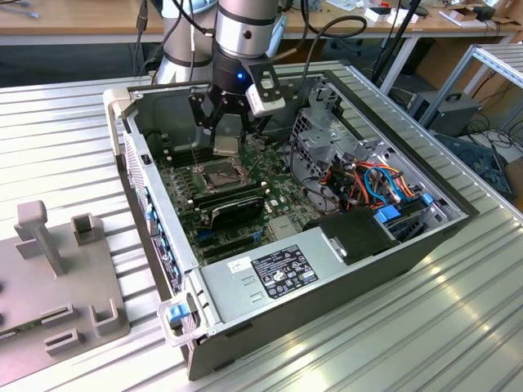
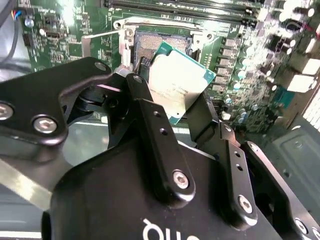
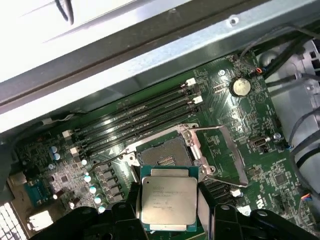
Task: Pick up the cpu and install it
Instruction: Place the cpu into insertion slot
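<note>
Exterior view: the arm's black two-fingered hand [image 1: 226, 139] reaches down into an open grey metal computer case [image 1: 131, 151] that lies on a ribbed aluminium table [image 1: 409, 343]. The hand is clamped on the cpu [image 1: 225, 145], a small flat square chip with a dull silver-grey metal top, gripped by two opposite edges. The cpu hangs above the green motherboard [image 1: 184, 184], at about 12 o'clock of the dark square socket with a metal frame [image 1: 222, 173] and seemingly clear of it. A larger black oblong part [image 1: 237, 208] sits at 6 o'clock of the socket. A grey block fixture [image 1: 49, 278] stands on the table at about 8 o'clock of the case. In both wrist views the cpu, green-edged, is tilted slightly over the uncovered socket, with long black memory slots [image 3: 135, 120] beyond the socket.
</note>
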